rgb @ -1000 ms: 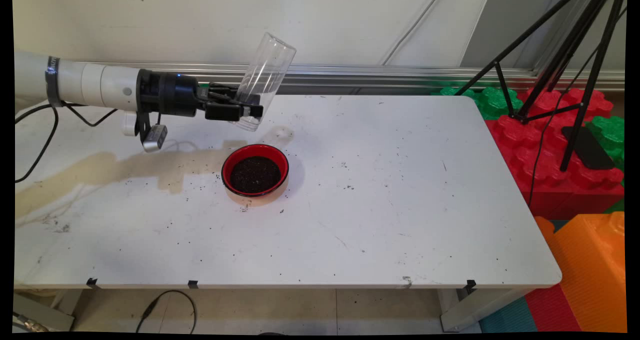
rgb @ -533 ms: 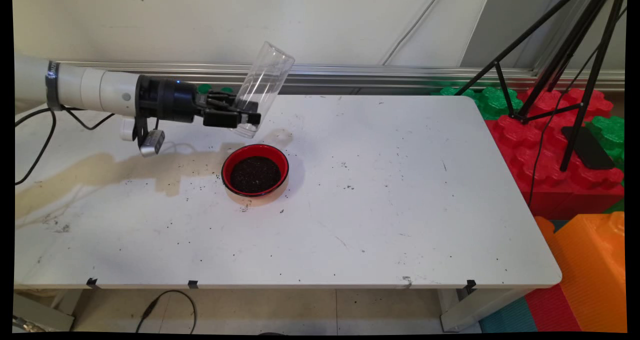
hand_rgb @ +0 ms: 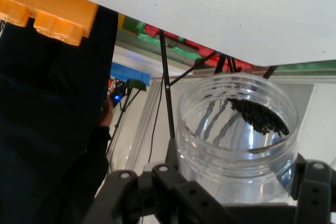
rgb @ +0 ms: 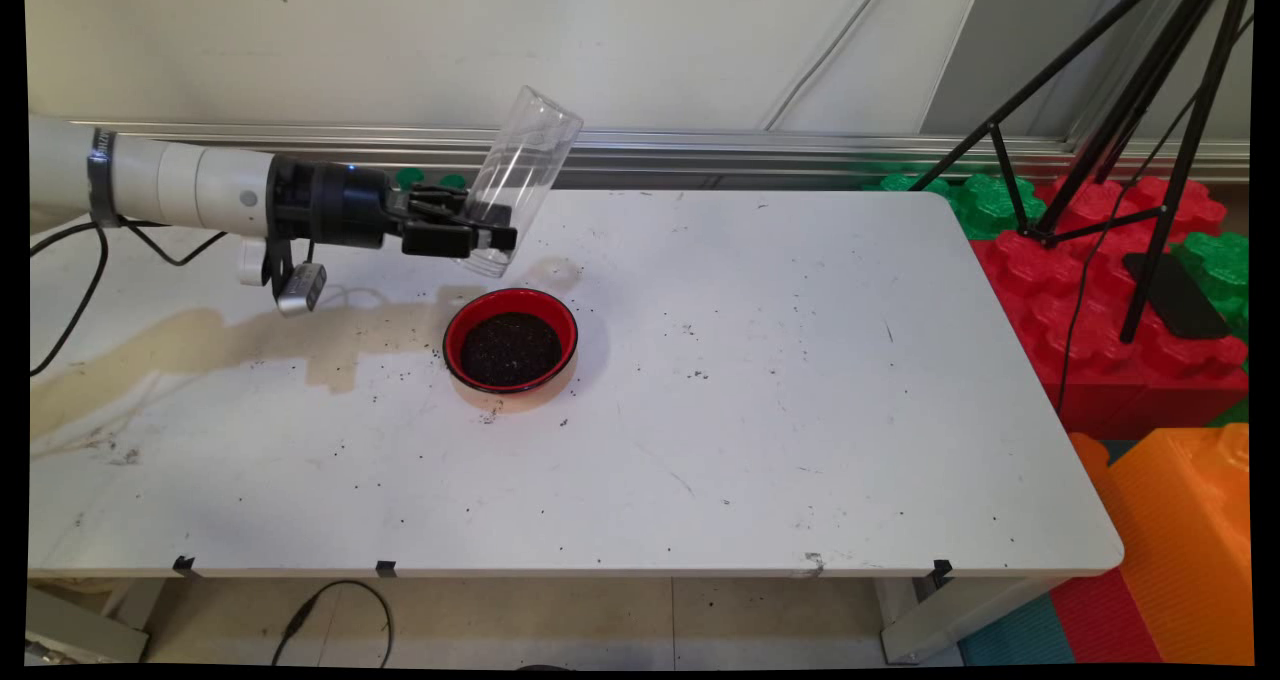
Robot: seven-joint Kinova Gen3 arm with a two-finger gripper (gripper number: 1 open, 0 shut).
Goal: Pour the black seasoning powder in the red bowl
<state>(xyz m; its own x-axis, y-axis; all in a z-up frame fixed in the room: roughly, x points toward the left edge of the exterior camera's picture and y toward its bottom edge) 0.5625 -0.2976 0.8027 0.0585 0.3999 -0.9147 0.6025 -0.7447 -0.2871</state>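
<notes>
Gripper (rgb: 478,237) is reaching in level from the left, its fingers pinching the lower end of a clear plastic jar (rgb: 515,185) from both sides. The jar is hanging in the air above the table (rgb: 800,410), tilting up and to the right, open mouth low, base high toward the wall. Held this way, what is left inside can run out. In the hand view a small clump of dark grains (hand_rgb: 258,115) is clinging to the jar's wall near the mouth; the rest looks empty.

Red bowl (rgb: 510,340) is sitting on the table just below and a little nearer the camera than the jar, not touching it, filled with the same dark grains. Loose specks are lying scattered around the bowl and across the table. The arm's shadow (rgb: 250,335) is spreading from the left edge toward the bowl.

Room: bare tabletop is stretching right and toward the near edge. A black tripod (rgb: 1130,110) and coloured foam blocks (rgb: 1120,290) are standing off the right edge, well apart.
</notes>
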